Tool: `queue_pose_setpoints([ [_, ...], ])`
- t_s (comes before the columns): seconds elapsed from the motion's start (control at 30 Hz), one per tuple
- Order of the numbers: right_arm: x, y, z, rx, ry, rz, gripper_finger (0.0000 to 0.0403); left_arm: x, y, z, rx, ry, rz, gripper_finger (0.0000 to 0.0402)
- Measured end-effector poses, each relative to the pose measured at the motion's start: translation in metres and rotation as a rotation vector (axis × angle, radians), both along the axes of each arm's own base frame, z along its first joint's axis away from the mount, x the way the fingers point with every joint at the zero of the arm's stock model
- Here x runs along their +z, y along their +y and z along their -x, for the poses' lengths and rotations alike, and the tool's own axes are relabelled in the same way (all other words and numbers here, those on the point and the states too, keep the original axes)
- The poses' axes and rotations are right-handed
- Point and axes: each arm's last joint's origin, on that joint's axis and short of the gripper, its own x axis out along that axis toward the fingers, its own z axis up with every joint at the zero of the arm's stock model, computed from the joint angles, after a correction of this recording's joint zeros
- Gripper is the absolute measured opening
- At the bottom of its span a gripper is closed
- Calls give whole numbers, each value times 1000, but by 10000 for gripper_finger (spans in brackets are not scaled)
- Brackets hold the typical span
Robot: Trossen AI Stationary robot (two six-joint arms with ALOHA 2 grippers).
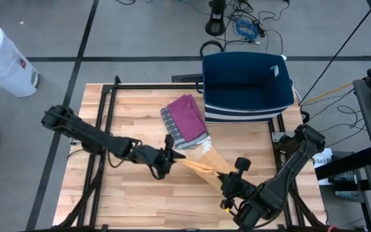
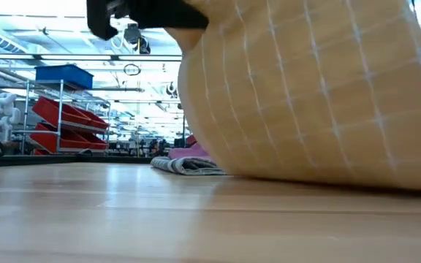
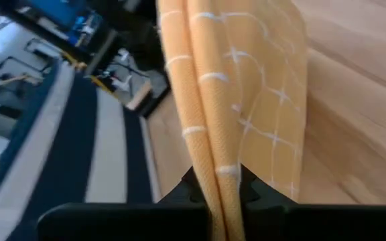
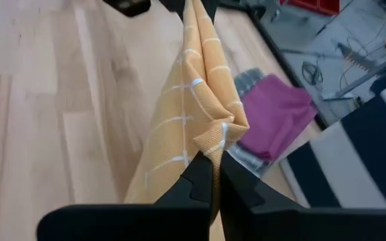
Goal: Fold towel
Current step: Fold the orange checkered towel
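Towel: an orange towel (image 1: 201, 166) with a thin white grid, stretched as a narrow band above the wooden counter (image 1: 134, 206), toward its front right part, between the two tools. In the low view (image 2: 305, 95) it hangs as a broad curved sheet whose lower edge looks to reach the counter top.

Left tool: the left tool (image 1: 167, 159) sits at the towel's left end, near the middle of the counter. In its wrist view (image 3: 221, 191) the dark fingers are pinched tight on a bunched fold of the orange cloth, which rises straight out from between them.

Right tool: the right tool (image 1: 227, 187) sits at the towel's other end, near the front right of the counter. In its wrist view (image 4: 214, 177) the fingers are closed on a corner of the towel, and the cloth runs away from them toward the left tool.

Folded cloths: a purple cloth (image 1: 189, 116) lies on a grey checked cloth (image 1: 172, 129), stacked on the counter just behind the towel, apart from it.

Basket: a navy fabric basket (image 1: 247, 87) with white stripes stands at the counter's back right edge, beside the stacked cloths.

Floor: a white bin (image 1: 2, 58) stands off the counter at the back left.
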Motion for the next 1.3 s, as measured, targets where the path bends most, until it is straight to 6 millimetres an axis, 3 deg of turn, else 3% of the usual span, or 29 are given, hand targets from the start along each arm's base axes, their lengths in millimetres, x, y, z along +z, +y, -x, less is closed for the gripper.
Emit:
queue_pose_setpoints([
  [0.2, 15, 6, -1, 115, -20, -79, 0, 17, -2, 15, -107, 6, 116, 2],
  [0.4, 13, 25, -14, 254, 6, -246, 0, 11, -24, 28, -239, 122, 197, 1],
  [0.8, -41, 50, -45, 230, 30, -317, 0, -12, -37, 35, -229, 305, 226, 1],
  [1.1, -84, 57, -54, 81, 45, -351, 0, -47, -27, 11, -158, 375, 182, 1],
  [1.3, -96, 56, -50, -5, 61, -350, 0, -43, -6, -6, -98, 266, 188, 1],
])
